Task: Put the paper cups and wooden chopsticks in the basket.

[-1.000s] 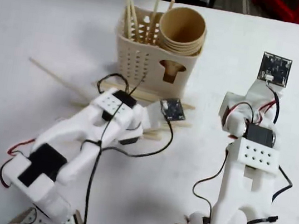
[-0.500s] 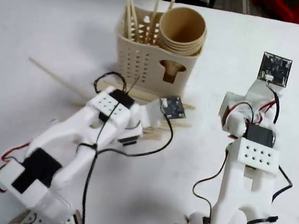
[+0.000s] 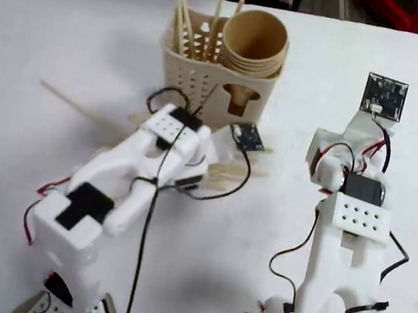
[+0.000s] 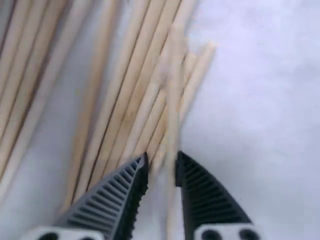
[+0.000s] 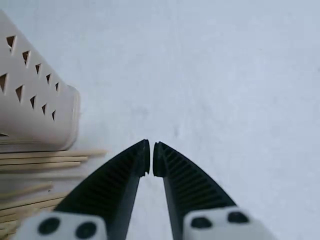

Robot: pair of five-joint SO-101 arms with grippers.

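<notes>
Nips one of the wooden chopsticks (image 4: 172,100) with the left tool (image 4: 161,160), jaws drawn almost together around it, in the loose sheaf lying on the worktop (image 3: 47,30) just near of the basket (image 3: 181,81). Hard to tell how far along the stick's length. Holds the right tool (image 5: 151,159) pressed together on nothing, above bare worktop to the right of the basket. Shows the paper cups (image 3: 255,41) nested in the basket's right half, a few sticks upright in its left half, and one stray stick (image 3: 74,109) apart at the left.

Probably weighs next to nothing: light, stiff, smooth, and round enough to roll or swivel in a pinch. Calls for a hold close to the middle, so as not to let the long end droop or pivot. Needs little force, just enough against slipping. May drag along neighbours, lying as they do touching side by side. Wants tipping upright before going down among the standing ones.
</notes>
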